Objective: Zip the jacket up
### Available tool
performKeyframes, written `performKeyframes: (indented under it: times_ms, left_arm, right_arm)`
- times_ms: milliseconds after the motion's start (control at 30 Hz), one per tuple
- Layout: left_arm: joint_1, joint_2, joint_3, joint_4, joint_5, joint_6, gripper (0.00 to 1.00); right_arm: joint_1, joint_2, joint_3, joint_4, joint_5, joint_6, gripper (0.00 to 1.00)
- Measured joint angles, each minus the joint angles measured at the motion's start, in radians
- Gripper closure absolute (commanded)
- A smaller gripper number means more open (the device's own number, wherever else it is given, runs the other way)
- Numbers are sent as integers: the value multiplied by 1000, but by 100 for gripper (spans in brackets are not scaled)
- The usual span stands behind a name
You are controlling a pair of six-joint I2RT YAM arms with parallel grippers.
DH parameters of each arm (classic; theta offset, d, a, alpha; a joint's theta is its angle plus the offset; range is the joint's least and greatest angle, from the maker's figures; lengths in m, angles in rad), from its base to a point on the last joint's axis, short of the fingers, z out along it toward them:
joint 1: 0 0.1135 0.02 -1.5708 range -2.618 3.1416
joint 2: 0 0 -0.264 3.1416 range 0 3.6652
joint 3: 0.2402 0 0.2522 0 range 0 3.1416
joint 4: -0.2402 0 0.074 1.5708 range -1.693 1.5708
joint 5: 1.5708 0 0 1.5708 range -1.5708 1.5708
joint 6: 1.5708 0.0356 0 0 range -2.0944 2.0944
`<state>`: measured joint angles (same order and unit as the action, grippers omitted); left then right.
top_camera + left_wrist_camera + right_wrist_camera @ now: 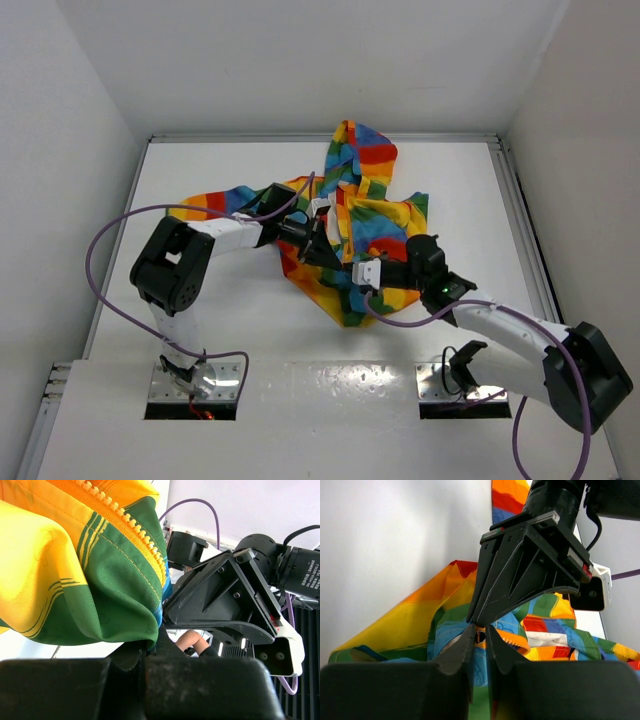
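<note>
Our left gripper [154, 647] clamps the green edge of the jacket [75, 580], crumpled on the table [200, 330], beside its orange zipper [125, 525]. Fingers of our right gripper [479, 630] stand almost together around a dark tab [480, 638]; whether they grip it we cannot tell.

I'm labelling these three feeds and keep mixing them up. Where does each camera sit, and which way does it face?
Top: above and behind the bases, looking down on the table, jacket, both arms.
Left wrist: looks along the left pincer at the zipper.
Right wrist: looks along the right pincer at the jacket.
Shared: each wrist view shows the other arm's pincer.
</note>
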<state>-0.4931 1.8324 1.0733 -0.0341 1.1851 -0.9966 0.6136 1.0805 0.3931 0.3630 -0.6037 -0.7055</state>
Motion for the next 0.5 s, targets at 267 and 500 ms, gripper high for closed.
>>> performKeyframes:
  times_ms: [267,500]
  left_arm:
    - [0,0,0,0,1,0,100]
    - [-2,0,3,2,7,0,100]
  right_arm:
    - [2,0,19,-3,2,24,97]
    - [-2,0,40,-12,9,32,98]
